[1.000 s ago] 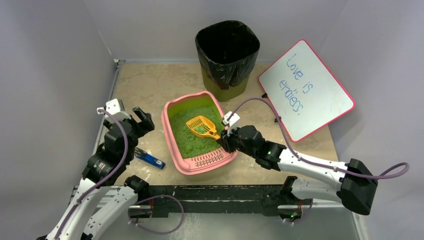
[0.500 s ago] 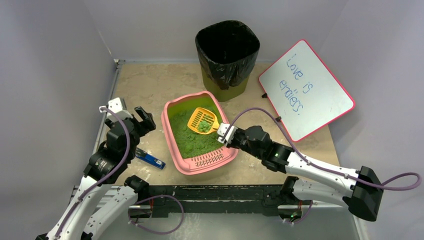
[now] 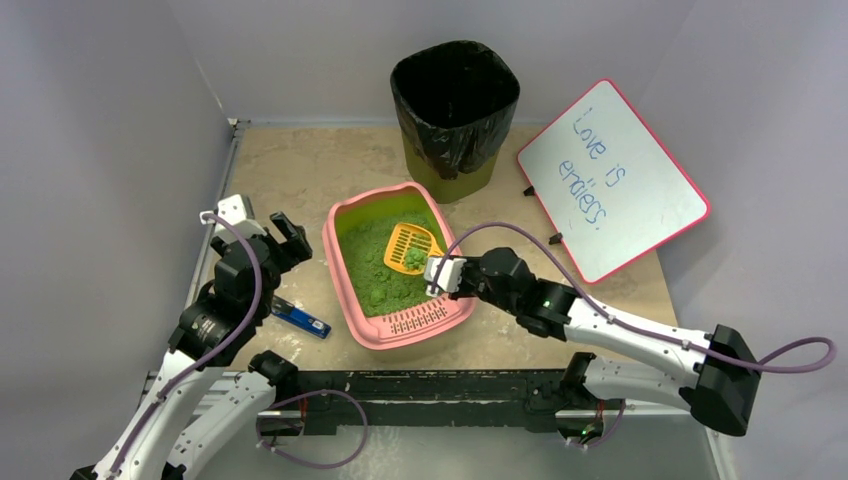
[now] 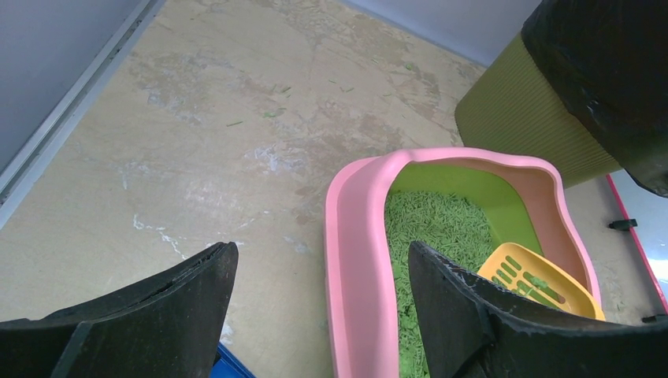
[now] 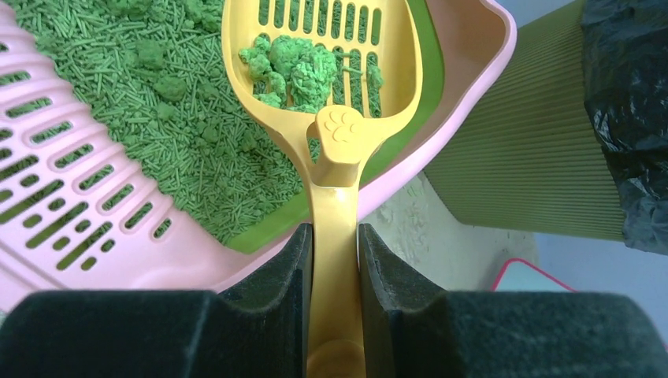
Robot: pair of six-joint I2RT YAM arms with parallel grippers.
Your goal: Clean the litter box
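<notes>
We found the litter box [image 3: 415, 320] near the middle of the table [image 3: 290, 170], its grate lip toward the arms and green litter [image 5: 181, 150] inside. Our right gripper [image 5: 335, 236] was clamped on the handle of the yellow scoop [image 5: 340, 138], which was over the litter with a few green clumps [image 5: 295, 67] in its slotted bowl. Our left gripper [image 4: 321, 252] stood wide and held nothing, just left of the box. A blue object [image 3: 300, 320] lay on the table near it; the bag-lined bin [image 3: 455, 110] stood behind the box, a whiteboard [image 3: 612, 178] to its right
</notes>
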